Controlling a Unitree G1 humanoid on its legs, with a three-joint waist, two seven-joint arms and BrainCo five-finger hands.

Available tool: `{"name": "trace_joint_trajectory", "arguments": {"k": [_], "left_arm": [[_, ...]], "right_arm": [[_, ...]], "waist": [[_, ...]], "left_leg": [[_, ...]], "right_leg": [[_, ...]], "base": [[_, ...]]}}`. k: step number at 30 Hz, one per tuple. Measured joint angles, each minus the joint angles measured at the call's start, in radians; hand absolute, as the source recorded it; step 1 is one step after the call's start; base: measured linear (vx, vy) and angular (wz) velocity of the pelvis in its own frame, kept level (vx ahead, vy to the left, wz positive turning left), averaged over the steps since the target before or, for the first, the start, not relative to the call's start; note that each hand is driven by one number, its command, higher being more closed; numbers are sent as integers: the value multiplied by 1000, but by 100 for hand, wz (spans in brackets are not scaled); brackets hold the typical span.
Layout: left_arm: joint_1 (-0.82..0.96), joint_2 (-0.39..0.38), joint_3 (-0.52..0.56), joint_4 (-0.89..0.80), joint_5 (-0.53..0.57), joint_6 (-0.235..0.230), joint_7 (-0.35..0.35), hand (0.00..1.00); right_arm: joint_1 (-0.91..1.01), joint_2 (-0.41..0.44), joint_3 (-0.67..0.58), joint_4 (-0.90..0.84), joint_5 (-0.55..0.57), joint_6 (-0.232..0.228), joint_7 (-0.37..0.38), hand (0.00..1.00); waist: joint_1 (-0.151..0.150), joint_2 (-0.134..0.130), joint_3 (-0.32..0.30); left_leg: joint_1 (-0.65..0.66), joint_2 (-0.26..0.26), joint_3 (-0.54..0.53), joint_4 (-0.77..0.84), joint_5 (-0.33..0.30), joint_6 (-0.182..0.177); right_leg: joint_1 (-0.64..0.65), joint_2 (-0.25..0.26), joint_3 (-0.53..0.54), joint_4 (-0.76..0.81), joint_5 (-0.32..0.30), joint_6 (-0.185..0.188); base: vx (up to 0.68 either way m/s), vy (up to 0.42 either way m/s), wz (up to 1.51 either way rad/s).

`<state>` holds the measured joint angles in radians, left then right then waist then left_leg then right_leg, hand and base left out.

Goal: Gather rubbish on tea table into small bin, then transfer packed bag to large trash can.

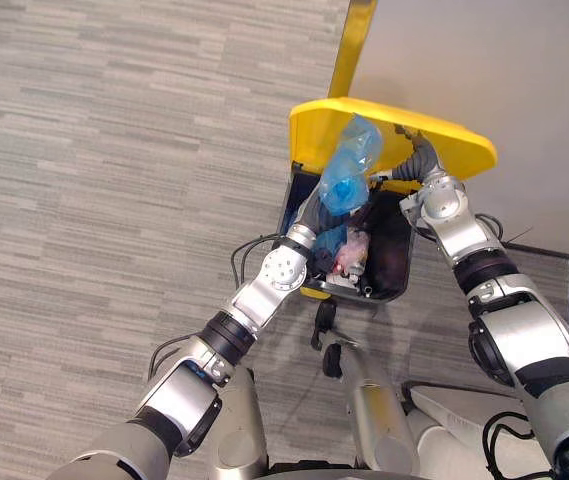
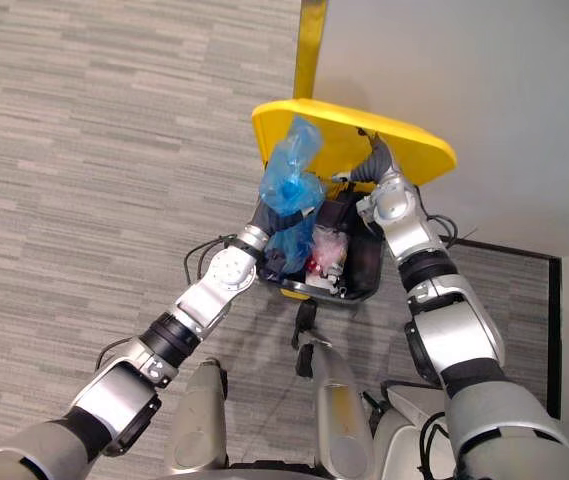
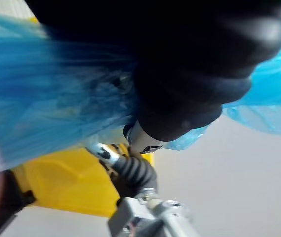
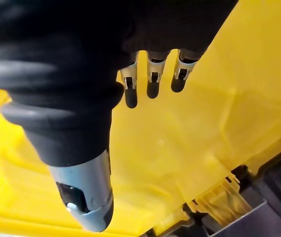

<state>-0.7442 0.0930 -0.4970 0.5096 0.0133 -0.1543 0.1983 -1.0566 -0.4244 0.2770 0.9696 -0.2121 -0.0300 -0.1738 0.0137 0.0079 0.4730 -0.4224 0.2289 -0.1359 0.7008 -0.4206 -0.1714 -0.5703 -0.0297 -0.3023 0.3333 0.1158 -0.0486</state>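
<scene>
Grey carpet (image 1: pixel 84 200) underfoot, pale wall (image 1: pixel 484 60) behind. Against that wall, large trash can (image 2: pixel 364 275), dark-bodied, mouth open. Above it, yellow lid (image 1: pixel 454 150), tipped up and back. Propped there by the right hand (image 4: pixel 151 84): spread flat against the lid's underside, thumb apart, gripping nothing. Directly over the mouth, blue bag (image 1: pixel 349 165), bunched top uppermost, lower part sagging past the rim into the can. Carried by the left hand (image 3: pixel 189 84), itself wrapped in blue plastic; clenched on the bag. Down in the opening, beside the bag's lower end, pale and reddish rubbish (image 1: pixel 351 255), perhaps the bag's own load showing through.

On progress, as a judgement: gathering stage over, with a filled bag out and already at the big can. Transfer stage close to its end as well, with the lid raised and the bag partly inside. Left to do, on this reading: release the bag so as to drop it fully in, draw the left hand clear of the opening, then lower the lid.
</scene>
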Motion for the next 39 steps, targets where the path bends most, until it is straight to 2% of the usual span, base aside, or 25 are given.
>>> {"name": "trace_joint_trajectory", "arguments": {"k": [7,11,15,16,19,24,28,31,35,39], "left_arm": [[-66,-21,26,223,39,24,1,100],[-73,-21,19,306,52,31,-2,100],[-115,-24,-10,379,122,35,-17,100],[-120,-26,-10,387,146,36,-23,0],[-138,-36,-7,409,231,42,-22,0],[-141,-51,30,438,348,81,-23,0],[-139,-51,46,448,356,91,-21,0],[-131,-51,53,453,357,90,-20,0],[-97,-46,68,457,353,89,-18,0],[-61,-12,75,461,344,88,-14,0]], "right_arm": [[-26,-13,60,-2,-116,5,-1,0],[-40,-14,96,-23,-146,7,-2,0],[-44,0,134,-114,-153,6,-12,0],[-44,10,134,-128,-153,6,-19,0],[-46,37,140,-176,-153,-5,-25,0],[-47,53,155,-211,-154,-12,-26,0],[-47,56,157,-231,-153,-13,-24,0],[-46,54,175,-244,-151,-37,-21,0],[-37,39,175,-243,-149,-43,-18,0],[3,1,164,-242,-149,-43,-18,0]], "waist": [[-4,1,34],[-16,1,37],[-28,0,39],[-28,0,39],[-27,0,39],[-33,-1,38],[-38,-2,38],[-45,-4,37],[-53,-8,35],[-54,-26,23]], "left_leg": [[-100,-1,-5,57,-22,4],[-142,0,-3,76,-25,6],[-170,0,9,89,-30,7],[-171,2,14,89,-32,5],[-180,15,35,95,-40,1],[-188,32,56,102,-50,0],[-163,33,69,92,-51,0],[-148,31,73,76,-49,-2],[-109,31,73,45,-42,-10],[-74,28,75,4,-25,-10]], "right_leg": [[-87,-10,2,32,10,-10],[-120,-13,2,42,10,-10],[-154,-17,12,57,9,-10],[-159,-16,16,58,9,-10],[-180,-6,30,64,8,-9],[-203,8,42,75,6,-12],[-202,9,53,81,3,-16],[-188,9,56,80,0,-12],[-153,9,52,68,-5,-10],[-124,8,49,51,-5,-10]], "base": [[18,29,-2],[18,10,0],[3,5,-5],[3,-15,-11],[5,-33,-21],[15,-24,-15],[17,-14,-6],[-4,-11,0],[3,-20,7],[24,-15,6]]}}
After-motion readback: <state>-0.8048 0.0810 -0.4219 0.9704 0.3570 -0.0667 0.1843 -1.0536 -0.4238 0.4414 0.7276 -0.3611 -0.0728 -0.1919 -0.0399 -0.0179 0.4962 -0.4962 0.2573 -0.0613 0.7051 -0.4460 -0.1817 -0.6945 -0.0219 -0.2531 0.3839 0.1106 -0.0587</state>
